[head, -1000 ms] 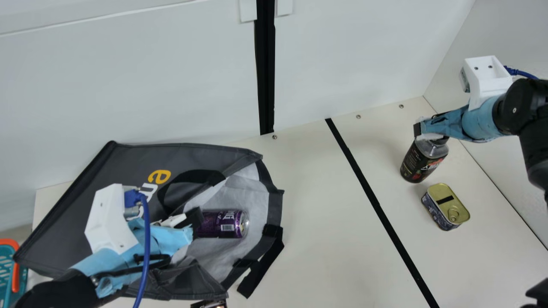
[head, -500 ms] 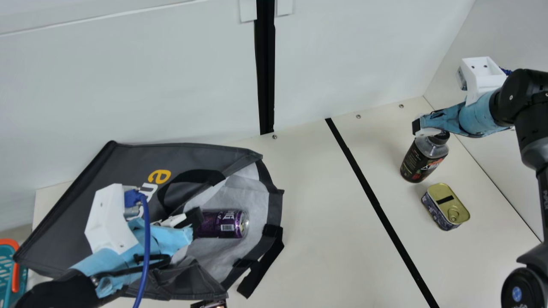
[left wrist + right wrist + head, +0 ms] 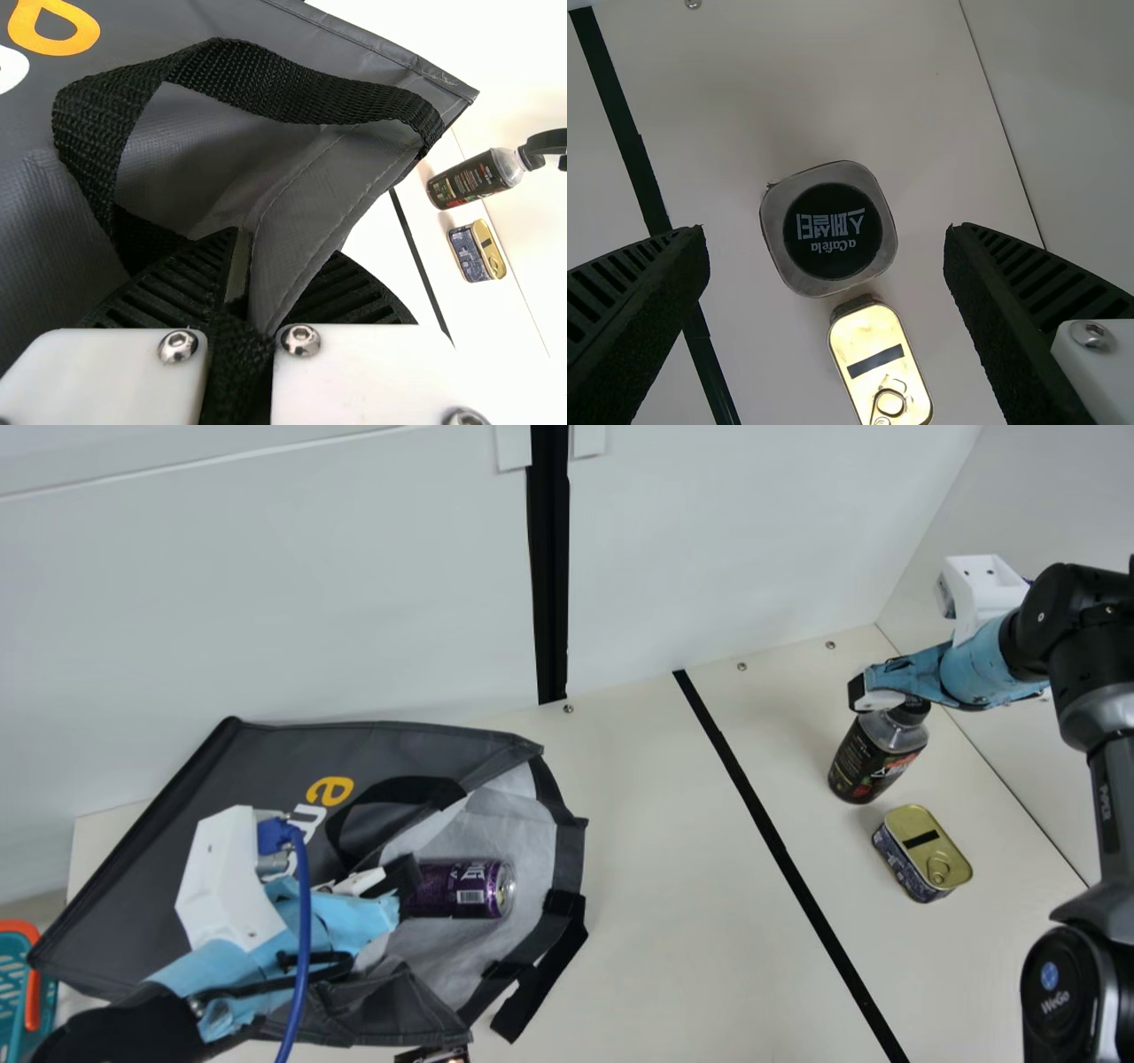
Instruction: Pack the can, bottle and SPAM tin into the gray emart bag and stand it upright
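Bottle (image 3: 873, 762) unmoved; right fingers (image 3: 857, 693), spread above it, edged toward gray bag (image 3: 257, 779), which left fingers (image 3: 405, 876) pinch.

Left gripper (image 3: 403, 877) has its fingers clamped; right gripper (image 3: 872, 693) (angled downward) has its fingers wide apart

Past the tabletop's (image 3: 656, 921) left edge I see a teal basket (image 3: 12, 992) with an orange handle (image 3: 33, 992). A black line (image 3: 780, 850) runs from the far edge, where I spot screws (image 3: 742, 666). Behind stands a pale wall (image 3: 266, 602) with a black upright strip (image 3: 549, 558). Low in my main view is something dark (image 3: 430, 1055), cut off.
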